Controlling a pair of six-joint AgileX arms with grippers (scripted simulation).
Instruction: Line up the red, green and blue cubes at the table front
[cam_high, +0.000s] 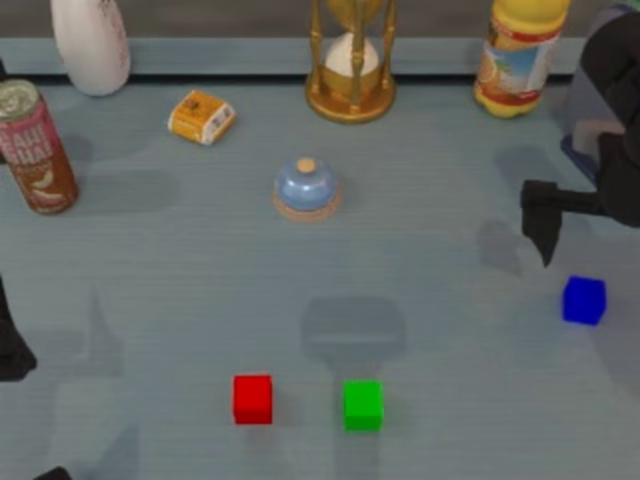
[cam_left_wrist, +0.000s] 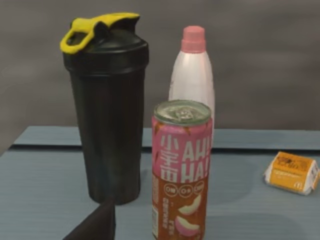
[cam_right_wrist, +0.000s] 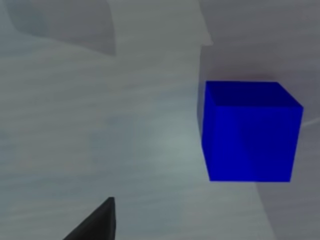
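The red cube (cam_high: 252, 399) and green cube (cam_high: 363, 405) sit side by side near the table (cam_high: 180, 300) front, a small gap between them. The blue cube (cam_high: 584, 300) stands alone toward the right edge, farther back than the other two. My right gripper (cam_high: 547, 228) hovers open just behind and left of the blue cube, holding nothing. In the right wrist view the blue cube (cam_right_wrist: 250, 132) lies ahead and to one side of one dark finger (cam_right_wrist: 101, 221). My left gripper (cam_high: 12, 355) is parked open at the left edge.
Along the back stand a white bottle (cam_high: 91, 42), a pink can (cam_high: 36, 146), an orange packet (cam_high: 201, 117), a blue bell (cam_high: 306, 189), an hourglass (cam_high: 351, 62) and a juice bottle (cam_high: 518, 55). A black shaker (cam_left_wrist: 106, 107) shows in the left wrist view.
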